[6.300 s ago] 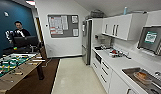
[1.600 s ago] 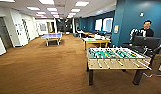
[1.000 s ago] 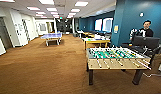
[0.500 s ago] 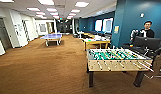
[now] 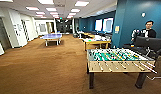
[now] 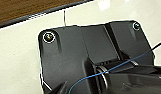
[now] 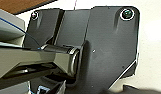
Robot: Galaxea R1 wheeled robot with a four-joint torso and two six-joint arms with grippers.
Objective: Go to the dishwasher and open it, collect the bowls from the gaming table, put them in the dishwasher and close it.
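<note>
Brown carpet floor (image 5: 46, 70) bears the foosball table (image 5: 116, 60).

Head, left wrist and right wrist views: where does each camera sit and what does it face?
Head view: high on the robot, facing down a brown-carpeted hall past the green-field foosball table.
Left wrist view: on the left wrist, facing the robot's dark plate over a pale surface.
Right wrist view: on the right wrist, facing its dark plate.
Both wrist views share plate and pale surface.

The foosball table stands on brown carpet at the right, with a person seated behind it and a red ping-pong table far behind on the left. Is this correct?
Nearly. In the head view the ping-pong table is blue, not red. The foosball table, brown carpet and seated person are as you say.
</note>
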